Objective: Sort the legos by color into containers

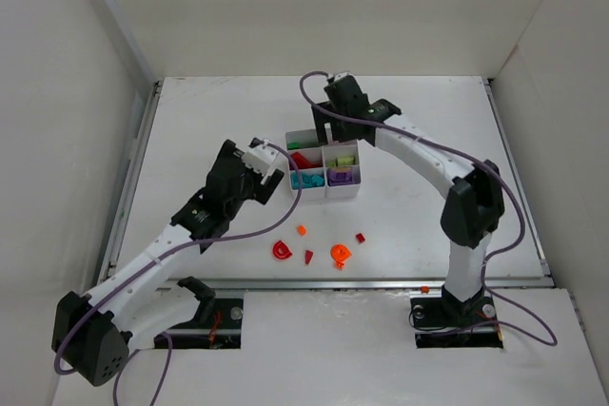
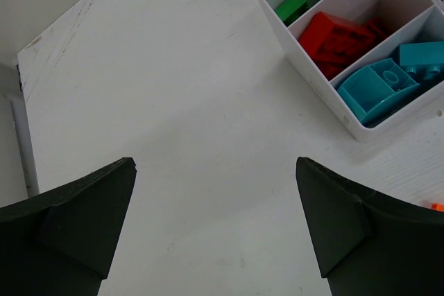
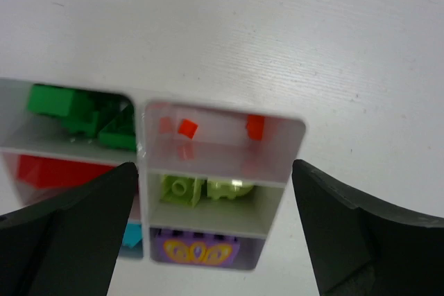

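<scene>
The white organiser (image 1: 343,191) stands mid-table with six compartments. In the right wrist view its rim (image 3: 222,110) frames dark green legos (image 3: 76,112), two small orange pieces (image 3: 186,127), lime green bricks (image 3: 201,190), a purple brick (image 3: 198,251), red (image 3: 48,171) and teal. My right gripper (image 3: 215,166) is open and empty above the organiser's far right compartment; it also shows in the top view (image 1: 331,130). My left gripper (image 2: 215,164) is open and empty over bare table just left of the organiser (image 2: 312,67), also seen in the top view (image 1: 269,170).
Loose legos lie on the table in front of the organiser: a small orange piece (image 1: 301,230), a red round piece (image 1: 282,250), a dark red piece (image 1: 308,257), an orange piece (image 1: 341,254) and another dark red piece (image 1: 361,237). White walls close in the table.
</scene>
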Robot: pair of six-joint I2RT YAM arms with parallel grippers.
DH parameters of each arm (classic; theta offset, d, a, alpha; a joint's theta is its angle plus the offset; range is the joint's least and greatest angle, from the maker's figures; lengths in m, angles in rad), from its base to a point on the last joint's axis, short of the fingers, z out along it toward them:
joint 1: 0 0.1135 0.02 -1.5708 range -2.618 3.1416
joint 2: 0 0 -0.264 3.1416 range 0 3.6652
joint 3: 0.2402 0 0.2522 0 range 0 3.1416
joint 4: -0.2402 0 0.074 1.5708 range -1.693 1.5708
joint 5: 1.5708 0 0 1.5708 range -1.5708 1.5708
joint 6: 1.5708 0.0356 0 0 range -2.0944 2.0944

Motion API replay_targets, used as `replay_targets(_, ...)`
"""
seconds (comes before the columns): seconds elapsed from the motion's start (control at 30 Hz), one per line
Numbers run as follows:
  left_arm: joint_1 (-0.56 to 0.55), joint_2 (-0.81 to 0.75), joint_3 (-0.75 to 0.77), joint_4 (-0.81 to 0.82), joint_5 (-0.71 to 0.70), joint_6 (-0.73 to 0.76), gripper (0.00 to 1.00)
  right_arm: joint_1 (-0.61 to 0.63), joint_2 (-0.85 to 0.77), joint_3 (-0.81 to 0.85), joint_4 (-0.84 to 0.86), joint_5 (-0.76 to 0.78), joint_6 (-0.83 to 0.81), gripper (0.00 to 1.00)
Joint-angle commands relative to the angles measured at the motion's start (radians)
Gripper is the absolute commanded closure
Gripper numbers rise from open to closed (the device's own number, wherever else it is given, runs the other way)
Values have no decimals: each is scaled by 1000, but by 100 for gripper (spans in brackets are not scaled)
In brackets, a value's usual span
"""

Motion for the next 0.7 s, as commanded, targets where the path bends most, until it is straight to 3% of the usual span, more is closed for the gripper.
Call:
replay_targets(0.0,-25,-28,-7,22,-29,-22,0,59,-220,-19,28,45,-28,0)
replay_targets(0.13,-64,-28,-7,22,-73,-56,0,102,-399,-209,-9,64,-28,0)
replay_targets(0.3,-124,-28,-25,51,-174,-99,0,217,-535,-500,-103,119,95,0)
replay_targets(0.43,-193,-37,-63,60,-185,-47,0,293,-570,-668,-117,22,216,0)
replay_targets(0.57,-252,-66,-100,80,-214,-35,0,385,-561,-782,-35,-36,332,9)
replay_targets(0.6,-264,-80,-115,80,-214,-45,0,385,-550,-800,-19,-45,345,16)
replay_targets(0.67,-275,-94,-140,80,-227,-45,0,385,-541,-843,41,-61,354,19)
